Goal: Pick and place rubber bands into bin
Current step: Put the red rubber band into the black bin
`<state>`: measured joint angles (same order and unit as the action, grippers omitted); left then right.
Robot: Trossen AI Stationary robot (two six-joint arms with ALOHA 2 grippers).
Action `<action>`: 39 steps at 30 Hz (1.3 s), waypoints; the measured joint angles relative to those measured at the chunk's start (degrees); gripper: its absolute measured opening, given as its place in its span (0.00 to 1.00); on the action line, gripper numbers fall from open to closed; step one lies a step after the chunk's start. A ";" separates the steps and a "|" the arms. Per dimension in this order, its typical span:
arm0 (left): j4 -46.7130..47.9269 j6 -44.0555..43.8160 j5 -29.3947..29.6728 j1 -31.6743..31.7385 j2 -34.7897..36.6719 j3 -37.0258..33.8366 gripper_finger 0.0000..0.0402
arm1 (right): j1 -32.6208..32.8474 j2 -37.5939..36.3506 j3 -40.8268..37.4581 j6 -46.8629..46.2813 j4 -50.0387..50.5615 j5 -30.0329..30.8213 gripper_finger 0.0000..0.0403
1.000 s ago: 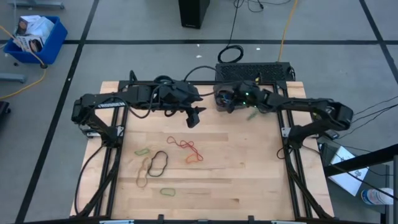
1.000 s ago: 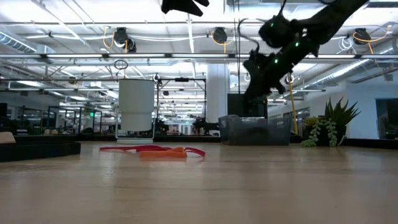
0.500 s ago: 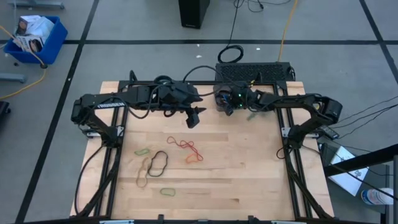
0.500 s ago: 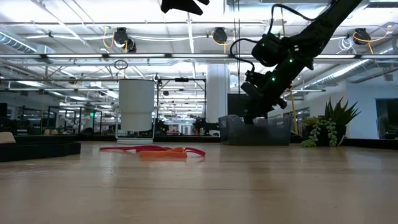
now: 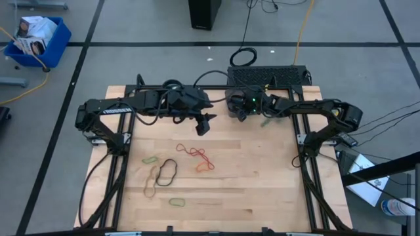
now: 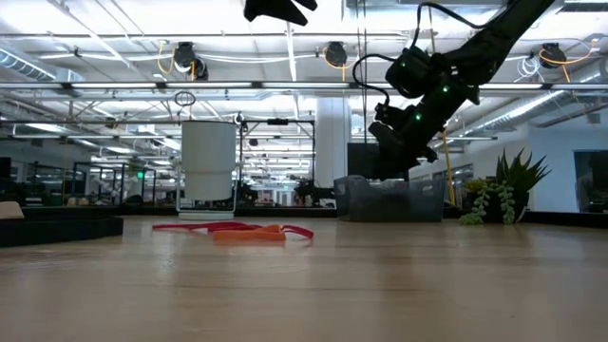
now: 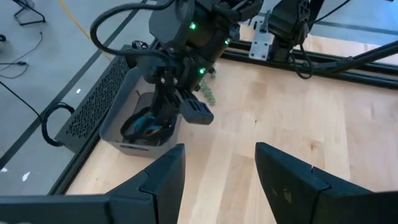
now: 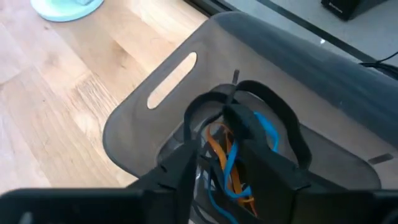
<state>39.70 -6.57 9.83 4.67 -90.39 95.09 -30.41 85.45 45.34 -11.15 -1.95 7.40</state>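
Bin [image 5: 234,105] sits at the worktop's [image 5: 262,190] far edge; right hand [image 8: 225,163] hangs over it, fingers spread, likely dropping a band among the bands [image 8: 231,149] inside; left hand [image 7: 217,177], spread too, waits nearby; more bands [image 5: 172,170] lie mid-worktop.

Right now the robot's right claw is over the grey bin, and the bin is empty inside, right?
Not quite. The right gripper is over the bin, but the bin isn't empty: the right wrist view shows rubber bands piled inside, black, blue and orange.
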 joint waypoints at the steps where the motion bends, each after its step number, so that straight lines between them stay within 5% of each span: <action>1: 0.60 0.00 -0.64 0.02 0.00 0.00 0.50 | 0.00 0.00 0.00 0.00 0.05 0.00 0.35; 4: 2.34 0.44 -3.65 0.02 0.00 0.00 0.50 | 0.13 -0.79 0.00 -0.02 0.22 -1.23 0.40; 12: 8.65 1.35 -10.09 -0.01 0.00 0.00 0.50 | 2.80 -8.36 -0.02 7.23 -0.02 -17.95 0.43; 25: 8.02 20.09 -8.79 -4.81 -2.83 -10.58 0.50 | 14.56 -16.21 -0.02 16.36 0.72 -17.82 0.39; 39: -16.23 22.88 -8.55 -9.32 -6.43 -29.67 0.50 | 15.43 -16.24 -0.02 16.39 5.53 -11.54 0.38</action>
<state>23.46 16.32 1.28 -4.65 -96.82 65.42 -14.98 69.21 45.32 5.23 3.58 -4.14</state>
